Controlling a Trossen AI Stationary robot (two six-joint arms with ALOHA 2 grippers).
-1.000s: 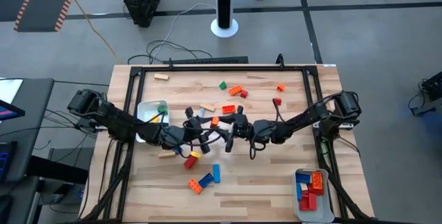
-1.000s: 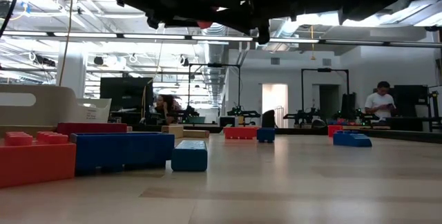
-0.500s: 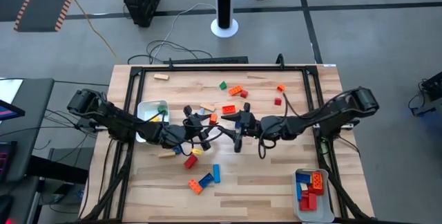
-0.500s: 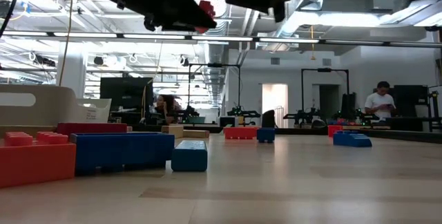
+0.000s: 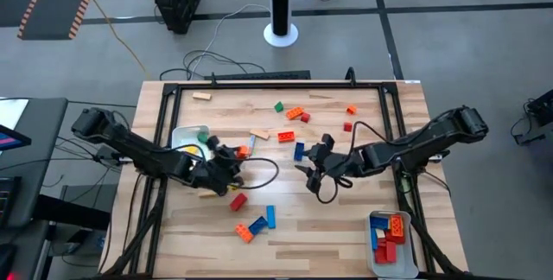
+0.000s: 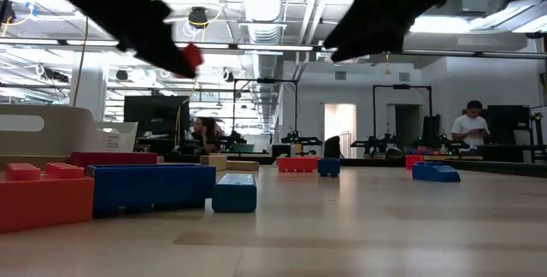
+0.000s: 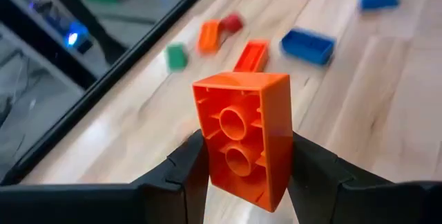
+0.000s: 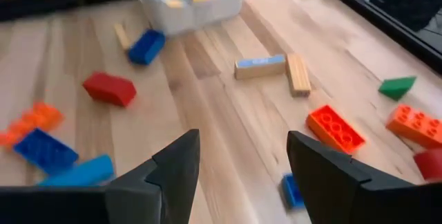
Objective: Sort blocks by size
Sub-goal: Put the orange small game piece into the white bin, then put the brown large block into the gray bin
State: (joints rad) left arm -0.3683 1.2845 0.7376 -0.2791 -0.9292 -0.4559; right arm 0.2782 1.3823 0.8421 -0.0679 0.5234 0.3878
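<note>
We see a grey concrete floor (image 5: 467,64) around the wooden table (image 5: 380,228), with a white pole base (image 5: 281,33), loose cables (image 5: 216,55) and a striped mat (image 5: 52,3). Low view shows an open workshop: ceiling strip lights (image 6: 256,48), dark frames (image 6: 393,114), a person (image 6: 469,127) standing far back.

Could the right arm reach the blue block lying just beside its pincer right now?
Probably yes: the right pincer is open and empty, the blue block lies close by, and nothing sits between them.
</note>
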